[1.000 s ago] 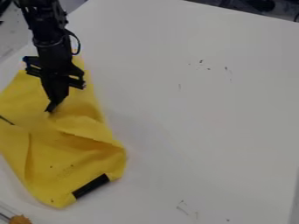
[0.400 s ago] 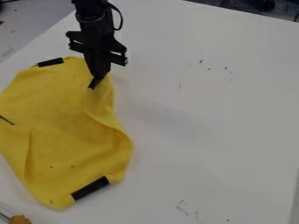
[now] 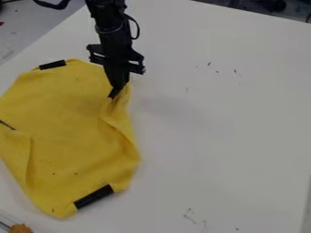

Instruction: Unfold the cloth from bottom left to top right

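Far left, top corner: grey surface (image 3: 33, 25) beyond the table (image 3: 224, 132), with a small red bit (image 3: 1, 22) at the view's edge. Bottom left corner: brown lump (image 3: 22, 228), near the cloth's lower end.

Cloth (image 3: 63, 118): yellow, lying on the left part of the table, its left side running to the view's edge. A thin dark line (image 3: 7, 125) shows on it at that edge. Below this line, a crease runs down the lower left part. Upper black strip (image 3: 52, 65) on the top edge, left of the arm; lower black strip (image 3: 93, 196) on the bottom edge, slanting up to the right.

Right side of cloth: raised fold along the border, narrow at the top, with loose, shaded ripples further down. The cloth is spread over much of its area; this side is not flat.

Arm (image 3: 113, 32): black, enters from the top edge, left of centre. Gripper (image 3: 112, 97) hangs at the cloth's upper right corner, jaws clenched on the material at the top of the fold.

Right of this: white table, small dark marks (image 3: 209, 64) in its upper part, more marks (image 3: 190, 218) near the bottom.
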Controlling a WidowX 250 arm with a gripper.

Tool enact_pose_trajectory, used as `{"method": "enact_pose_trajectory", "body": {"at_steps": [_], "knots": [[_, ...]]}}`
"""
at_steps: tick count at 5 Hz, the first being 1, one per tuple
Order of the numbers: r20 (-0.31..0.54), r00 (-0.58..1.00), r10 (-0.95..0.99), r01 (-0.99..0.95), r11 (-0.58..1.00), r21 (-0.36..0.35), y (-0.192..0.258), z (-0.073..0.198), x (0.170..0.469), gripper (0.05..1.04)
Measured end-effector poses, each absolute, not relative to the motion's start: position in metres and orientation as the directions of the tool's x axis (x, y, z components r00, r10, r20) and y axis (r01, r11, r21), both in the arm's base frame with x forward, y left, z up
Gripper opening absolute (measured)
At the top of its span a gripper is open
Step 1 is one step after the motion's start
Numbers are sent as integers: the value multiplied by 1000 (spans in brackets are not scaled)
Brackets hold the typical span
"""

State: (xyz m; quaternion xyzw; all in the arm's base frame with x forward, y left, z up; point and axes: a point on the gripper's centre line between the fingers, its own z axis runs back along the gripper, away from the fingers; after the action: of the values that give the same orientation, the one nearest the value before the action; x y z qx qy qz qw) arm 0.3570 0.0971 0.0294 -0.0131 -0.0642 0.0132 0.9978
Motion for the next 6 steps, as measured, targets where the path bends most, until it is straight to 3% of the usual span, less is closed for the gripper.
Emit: {"method": "enact_pose_trajectory", "body": {"at_steps": [1,2,3,5,6], "knots": [[123,991,48,-39,996,-75,95,12,365,62],[144,988,52,-38,994,-98,94,12,369,80],[161,986,42,-26,995,-96,85,9,368,231],[181,983,37,-18,994,-109,59,30,360,807],[195,980,40,-15,992,-124,42,40,362,1005]]}}
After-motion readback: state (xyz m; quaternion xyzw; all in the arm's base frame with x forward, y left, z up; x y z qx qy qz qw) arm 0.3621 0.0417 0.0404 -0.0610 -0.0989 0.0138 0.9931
